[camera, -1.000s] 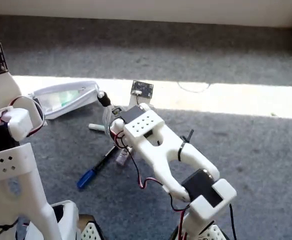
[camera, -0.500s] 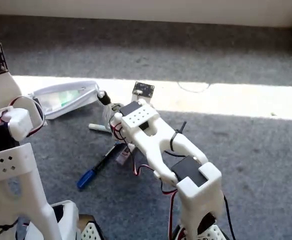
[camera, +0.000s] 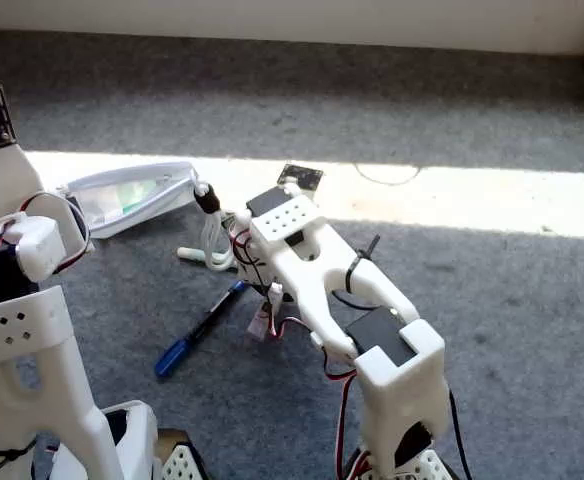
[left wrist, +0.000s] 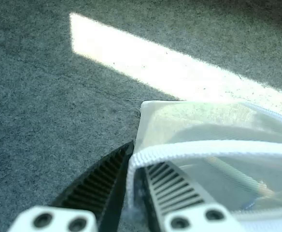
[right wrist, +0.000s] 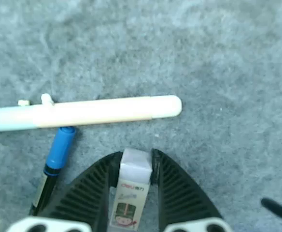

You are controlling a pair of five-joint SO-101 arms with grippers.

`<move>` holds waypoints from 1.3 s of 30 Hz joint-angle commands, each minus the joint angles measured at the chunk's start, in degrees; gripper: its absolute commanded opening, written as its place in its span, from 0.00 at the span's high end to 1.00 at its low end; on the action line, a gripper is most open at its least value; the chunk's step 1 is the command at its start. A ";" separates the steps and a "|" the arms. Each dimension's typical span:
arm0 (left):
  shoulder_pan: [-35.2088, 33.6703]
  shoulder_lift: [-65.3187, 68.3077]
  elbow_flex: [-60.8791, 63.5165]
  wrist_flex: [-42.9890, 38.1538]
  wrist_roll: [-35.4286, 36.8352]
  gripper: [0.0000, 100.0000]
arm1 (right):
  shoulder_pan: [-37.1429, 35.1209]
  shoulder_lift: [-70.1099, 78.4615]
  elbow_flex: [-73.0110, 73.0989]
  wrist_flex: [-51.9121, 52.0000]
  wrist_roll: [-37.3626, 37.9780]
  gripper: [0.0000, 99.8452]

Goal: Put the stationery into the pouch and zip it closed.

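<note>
Grey carpet [camera: 492, 330], bright sunlit band across middle. Clear pouch [camera: 132, 198] upper left, partly in band, its left end at left arm [camera: 17, 250] on frame's left edge. Right arm [camera: 317, 275] stretches from bottom centre toward centre. Eraser [camera: 265, 323] under its front end, just beside blue-capped pen [camera: 202, 323], which lies diagonally. White pen [camera: 194, 255] between pouch and blue-capped pen.

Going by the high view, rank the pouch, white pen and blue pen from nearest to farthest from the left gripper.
1. Pouch: its end sits clamped in the left gripper, at the left side.
2. White pen: lies just past the pouch's other end.
3. Blue pen: farthest, lying nearer the camera than the white pen.
</note>
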State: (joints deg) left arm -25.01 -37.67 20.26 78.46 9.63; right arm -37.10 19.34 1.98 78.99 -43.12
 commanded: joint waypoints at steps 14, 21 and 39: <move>-0.48 0.04 -0.04 -0.18 0.35 0.99 | 0.75 -31.34 -3.30 3.65 11.87 1.00; 1.45 0.04 -0.04 -0.09 0.35 0.99 | -0.04 -41.54 -3.74 3.03 19.52 1.00; 1.63 0.04 -0.04 -0.09 0.35 0.99 | -8.66 -56.31 -3.38 -20.09 32.35 1.00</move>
State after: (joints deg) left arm -24.31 -37.67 20.26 78.46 9.63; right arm -43.43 -33.41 1.98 64.57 -12.97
